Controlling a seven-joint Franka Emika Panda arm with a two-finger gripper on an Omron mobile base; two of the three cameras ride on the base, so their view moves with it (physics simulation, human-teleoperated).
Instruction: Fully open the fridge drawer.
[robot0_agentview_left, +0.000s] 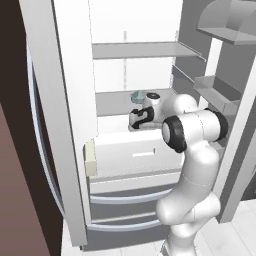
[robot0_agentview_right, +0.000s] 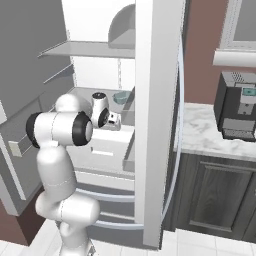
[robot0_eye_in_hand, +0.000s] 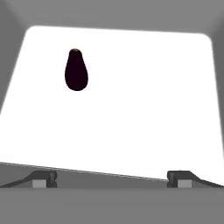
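The fridge drawer (robot0_agentview_left: 120, 155) is a wide white box whose flat front carries a small slot handle (robot0_agentview_left: 143, 154) at its centre; it stands pulled partway out of the fridge. From the other side the fridge drawer (robot0_agentview_right: 102, 145) lies behind my arm. My gripper (robot0_agentview_left: 134, 121) hangs over the drawer's open top, behind the front panel and apart from the handle. The gripper (robot0_agentview_right: 116, 121) points down and forward. In the hand view the gripper (robot0_eye_in_hand: 111, 179) is open, fingertips (robot0_eye_in_hand: 43, 178) wide apart, over the drawer's white floor (robot0_eye_in_hand: 131, 113), where a dark eggplant-shaped thing (robot0_eye_in_hand: 76, 72) lies.
Open fridge doors flank the arm, the left door (robot0_agentview_left: 60, 125) and the right door (robot0_agentview_right: 155, 125). Grey shelves (robot0_agentview_left: 140, 50) sit above, with a teal bowl (robot0_agentview_left: 136, 95) on the one just over the drawer. Curved grey-edged fronts (robot0_agentview_left: 130, 197) lie below. A coffee machine (robot0_agentview_right: 237, 112) stands on the marble counter.
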